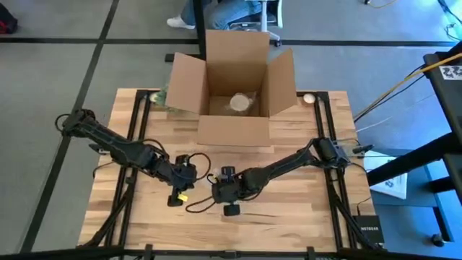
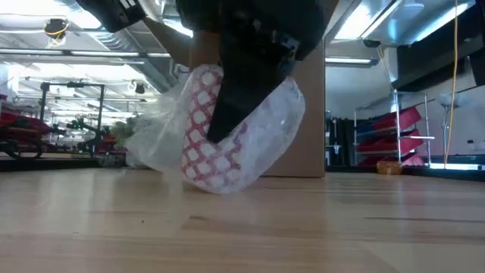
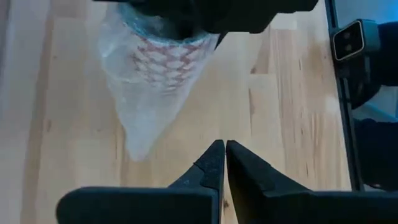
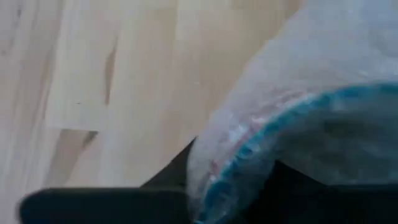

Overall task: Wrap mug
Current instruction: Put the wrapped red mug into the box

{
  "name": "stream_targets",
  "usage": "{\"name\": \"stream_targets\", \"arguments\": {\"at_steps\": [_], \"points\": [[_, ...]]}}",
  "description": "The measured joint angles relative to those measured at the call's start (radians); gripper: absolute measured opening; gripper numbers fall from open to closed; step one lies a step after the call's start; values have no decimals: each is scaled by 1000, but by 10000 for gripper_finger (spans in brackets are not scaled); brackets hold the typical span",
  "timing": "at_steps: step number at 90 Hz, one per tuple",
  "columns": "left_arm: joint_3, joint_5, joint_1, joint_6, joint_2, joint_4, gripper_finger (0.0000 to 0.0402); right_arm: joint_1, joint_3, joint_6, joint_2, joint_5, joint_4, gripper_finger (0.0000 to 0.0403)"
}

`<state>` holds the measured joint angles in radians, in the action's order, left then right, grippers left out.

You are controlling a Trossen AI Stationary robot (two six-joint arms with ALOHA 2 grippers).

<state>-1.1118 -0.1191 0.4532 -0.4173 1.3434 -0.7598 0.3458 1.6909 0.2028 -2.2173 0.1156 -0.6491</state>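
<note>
The mug [image 2: 203, 144], white with a red lattice and a teal rim [image 4: 261, 143], is covered in clear bubble wrap [image 2: 276, 121]. It sits tilted near the table's front middle, and the low view does not show whether its lowest part touches the wood. My right gripper [image 1: 216, 188] is shut on it. My left gripper [image 3: 222, 149] is shut and holds nothing. It stands just to the mug's left [image 1: 189, 173], close to the wrap's loose pointed tail [image 3: 140, 140]. My right gripper holds the wrapped mug at its teal rim [image 4: 249, 155], coming from above and slanting down. One finger [image 4: 168, 180] lies outside on the wrap; the other seems to be inside the mouth, but the wrap blurs it. The mug is tilted, with wrap bulging on both sides.
An open cardboard box [image 1: 238, 126] stands at the table's far middle with a pale wrapped thing [image 1: 240, 102] inside. A small round thing [image 1: 309, 97] lies right of the box. Cables loop from the arms near both grippers. Bare wood lies to the front left and right.
</note>
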Motion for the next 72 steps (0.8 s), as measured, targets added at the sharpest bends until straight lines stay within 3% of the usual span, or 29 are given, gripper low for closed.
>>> {"name": "stream_targets", "arguments": {"at_steps": [28, 61, 72], "points": [[0, 0, 48, -7, 0, -16, 1, 68, 151, 29, 16, 16, -172, 12], [0, -19, 72, -1, -66, -144, 1, 170, 659, 11, 28, 102, -524, 11], [0, -72, 72, 0, -142, -165, 1, 179, 602, -27, 137, 158, -452, 10]]}}
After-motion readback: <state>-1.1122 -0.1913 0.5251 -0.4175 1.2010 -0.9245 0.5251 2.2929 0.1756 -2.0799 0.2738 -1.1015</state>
